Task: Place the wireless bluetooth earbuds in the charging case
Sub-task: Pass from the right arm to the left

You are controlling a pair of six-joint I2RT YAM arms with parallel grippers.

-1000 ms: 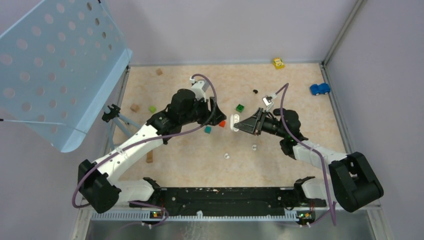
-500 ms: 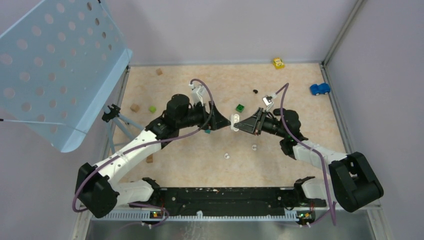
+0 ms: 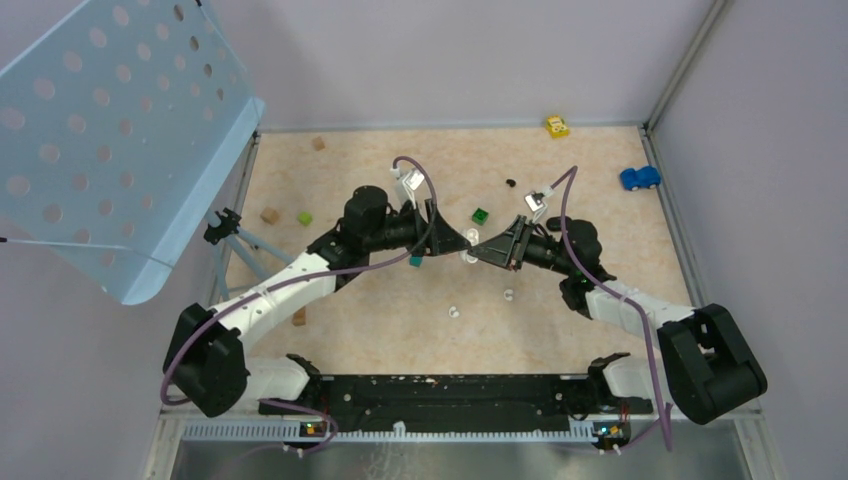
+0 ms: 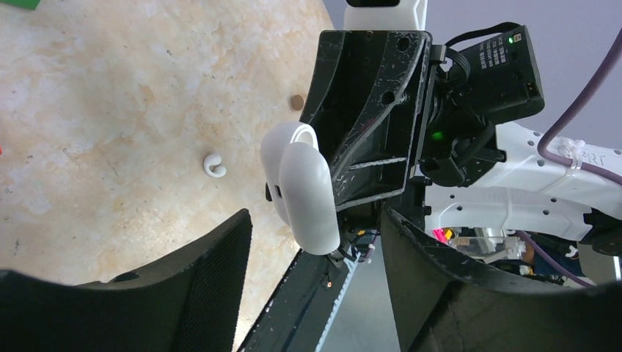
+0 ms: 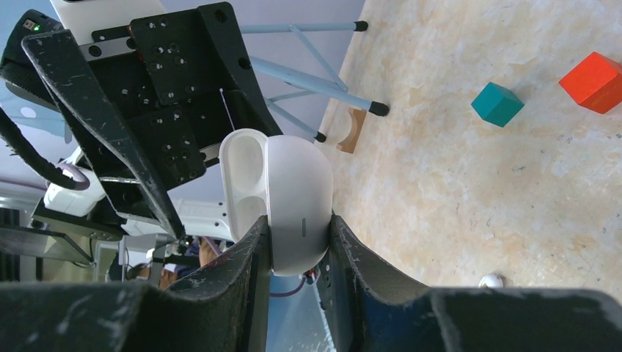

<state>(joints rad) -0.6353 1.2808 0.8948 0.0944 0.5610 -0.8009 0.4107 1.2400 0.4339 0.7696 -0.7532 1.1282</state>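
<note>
My right gripper (image 3: 482,250) (image 5: 297,246) is shut on the white charging case (image 5: 299,198), held above the table with its lid (image 5: 242,172) hinged open. The case also shows in the top view (image 3: 467,251) and in the left wrist view (image 4: 302,192). My left gripper (image 3: 452,243) (image 4: 315,275) is open and empty, facing the case from the left, its fingertips just short of it. Two white earbuds lie on the table (image 3: 453,311) (image 3: 508,294); one shows in the left wrist view (image 4: 213,166), one in the right wrist view (image 5: 491,280). A tiny black bud (image 3: 510,182) lies further back.
A dark green cube (image 3: 481,214), a teal cube (image 3: 414,260) (image 5: 497,103), a red cube (image 5: 594,81), a light green cube (image 3: 304,217) and wooden blocks (image 3: 268,214) lie around. Toy cars sit at the back right (image 3: 556,126) (image 3: 639,177). A blue perforated panel on a stand (image 3: 110,130) fills the left.
My left gripper has swung right, from near the red cube up to the case. My right gripper has held the case still.
</note>
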